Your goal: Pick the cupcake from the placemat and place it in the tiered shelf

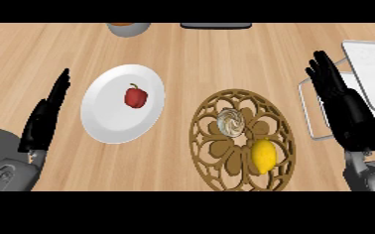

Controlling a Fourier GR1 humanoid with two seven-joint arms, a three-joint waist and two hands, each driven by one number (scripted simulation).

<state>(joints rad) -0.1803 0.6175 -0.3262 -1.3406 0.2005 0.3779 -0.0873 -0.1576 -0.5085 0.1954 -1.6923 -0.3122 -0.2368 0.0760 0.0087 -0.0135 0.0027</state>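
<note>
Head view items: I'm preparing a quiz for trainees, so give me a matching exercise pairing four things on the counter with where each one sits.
Things:
1. red pepper
2. cupcake
3. lemon
4. tiered shelf

Places:
A. near end of the brown placemat
B. on the white plate
C. at the right edge, behind the right hand
D. around the middle of the placemat

Pairs: 1-B, 2-D, 3-A, 4-C

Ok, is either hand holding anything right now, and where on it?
Nothing is held. The left hand and right hand are both open, and the cupcake sits untouched.
</note>
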